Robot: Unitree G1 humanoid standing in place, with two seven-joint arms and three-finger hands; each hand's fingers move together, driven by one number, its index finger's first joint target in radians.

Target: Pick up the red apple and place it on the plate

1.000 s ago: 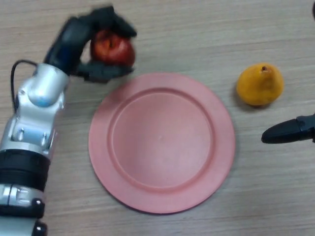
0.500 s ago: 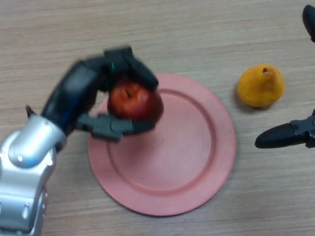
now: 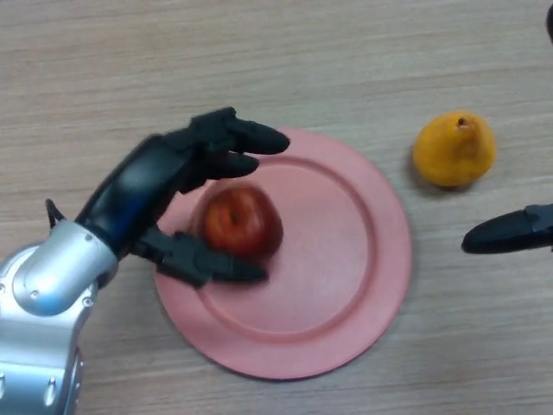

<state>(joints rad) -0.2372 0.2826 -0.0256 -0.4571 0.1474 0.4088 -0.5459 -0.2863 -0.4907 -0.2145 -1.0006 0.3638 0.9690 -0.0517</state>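
Since the frame half a second earlier, the red apple (image 3: 239, 222) has been lowered from within the left hand's grasp onto the plate (image 3: 346, 285), and the fingers have been spread away from it. The apple is now seen resting on the left part of the plate's inner well, left of the frame's centre, with its stem dimple turned upward.

The left hand (image 3: 164, 186) is held around the apple in a released state: the fingers (image 3: 246, 138) are extended above the fruit toward the upper middle of the frame, and the thumb (image 3: 203, 264) is stretched out below it. Whether the thumb is touching the apple cannot be told; a gap is seen between the upper fingers and the fruit. The silver forearm is seen entering from the lower left corner.

A yellow pear (image 3: 454, 149) is seen on the wooden table (image 3: 276, 52) at the upper right, just beside the plate's rim but apart from it. The right hand (image 3: 510, 231) is seen only partly at the right edge, below the pear, and its state cannot be told.
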